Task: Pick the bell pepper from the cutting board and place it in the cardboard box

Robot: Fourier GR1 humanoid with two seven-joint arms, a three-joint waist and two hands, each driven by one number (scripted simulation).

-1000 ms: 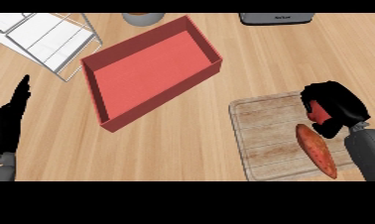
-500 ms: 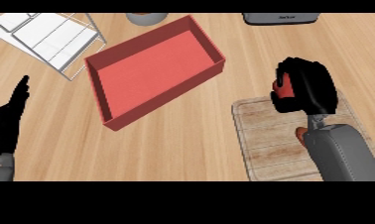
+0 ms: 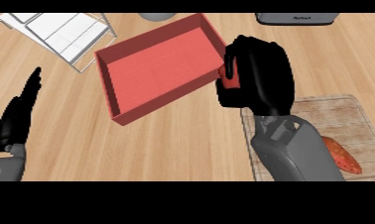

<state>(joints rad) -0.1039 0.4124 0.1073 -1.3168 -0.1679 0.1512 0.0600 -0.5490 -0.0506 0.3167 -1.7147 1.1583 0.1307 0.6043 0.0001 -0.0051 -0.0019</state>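
At the near left edge one left hand rests open, fingers straight and pointing up. Far left lies one white wire rack. Next comes one red box, open-topped and tilted on the counter. At its right wall the right hand curls round one bell pepper, only a small red patch showing. Near right, one cutting board carries one orange vegetable.
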